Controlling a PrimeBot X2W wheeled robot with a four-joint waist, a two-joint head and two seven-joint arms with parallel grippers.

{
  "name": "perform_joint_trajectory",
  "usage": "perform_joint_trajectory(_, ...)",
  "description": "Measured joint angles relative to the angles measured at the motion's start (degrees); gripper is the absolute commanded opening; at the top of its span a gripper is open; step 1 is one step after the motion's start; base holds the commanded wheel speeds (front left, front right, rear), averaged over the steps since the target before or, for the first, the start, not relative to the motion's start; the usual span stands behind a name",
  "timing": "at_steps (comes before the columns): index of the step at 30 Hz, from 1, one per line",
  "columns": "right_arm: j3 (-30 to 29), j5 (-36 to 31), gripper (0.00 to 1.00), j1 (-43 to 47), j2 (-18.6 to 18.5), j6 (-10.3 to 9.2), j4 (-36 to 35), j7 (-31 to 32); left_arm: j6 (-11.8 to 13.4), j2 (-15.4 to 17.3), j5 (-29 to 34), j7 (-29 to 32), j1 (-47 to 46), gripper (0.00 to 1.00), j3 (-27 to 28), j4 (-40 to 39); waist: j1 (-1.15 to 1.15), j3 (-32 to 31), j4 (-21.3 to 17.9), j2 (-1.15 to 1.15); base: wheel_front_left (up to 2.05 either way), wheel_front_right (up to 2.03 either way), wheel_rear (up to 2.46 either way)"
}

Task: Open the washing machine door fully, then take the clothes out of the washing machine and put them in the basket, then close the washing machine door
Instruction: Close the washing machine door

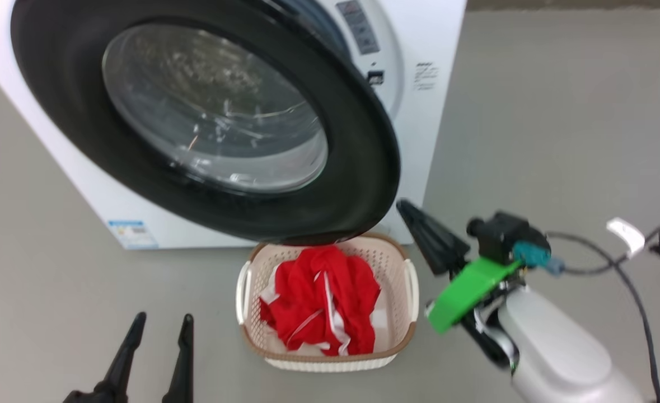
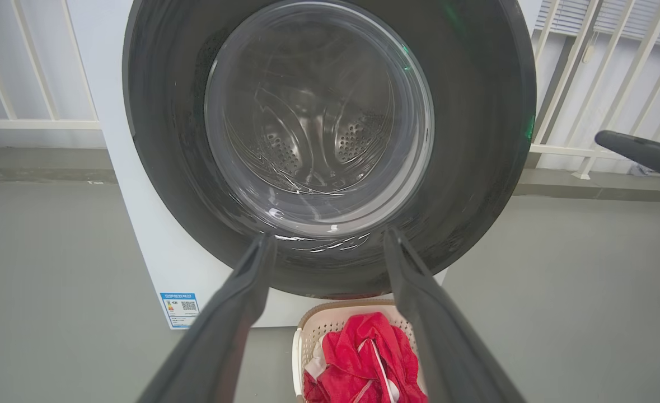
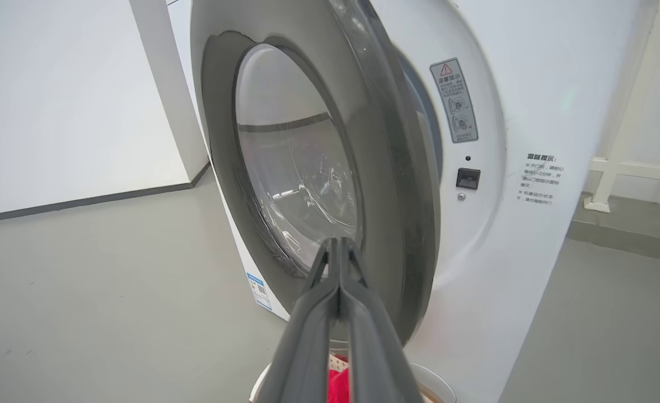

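The white washing machine (image 1: 430, 112) stands at the back. Its black-rimmed door (image 1: 357, 184) with the glass bowl hangs ajar across the opening, a gap showing at its free edge (image 3: 413, 184). Through the glass (image 2: 318, 123) the steel drum shows. Below the door, the cream basket (image 1: 330, 364) sits on the floor with the red clothes (image 1: 324, 296) piled in it. My right gripper (image 1: 403, 207) is shut on nothing, its tip just beside the door's lower right rim; in its wrist view the tip (image 3: 338, 243) lies before the door. My left gripper (image 1: 163, 324) stands open, low, left of the basket.
Grey floor lies all around the machine and basket. A dark cable (image 1: 615, 268) loops off my right wrist. Behind the machine runs a white railing (image 2: 587, 84). A white wall panel (image 3: 55, 101) stands on the machine's far side.
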Motion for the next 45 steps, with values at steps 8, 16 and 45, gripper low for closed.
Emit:
perform_joint_trajectory(8,5.2,5.4,0.0,-12.0,-3.0,0.0,4.0,0.0,0.0,-0.2,-0.5,0.0,-3.6,1.0,-1.2,0.3,0.0,4.9,3.2,0.0,0.0,0.0,0.0)
perform_joint_trajectory(16,7.4,8.8,0.0,-21.0,-5.4,0.25,6.6,0.0,0.0,-0.3,-1.2,0.0,-7.2,1.0,-3.0,0.6,0.0,10.3,5.8,0.0,0.0,0.0,0.0)
perform_joint_trajectory(45,-1.9,5.1,0.0,-38.0,-4.7,0.85,13.8,0.0,0.0,-0.3,-1.7,0.0,-16.3,1.0,-7.1,2.1,0.0,23.4,11.0,0.0,0.0,0.0,0.0)
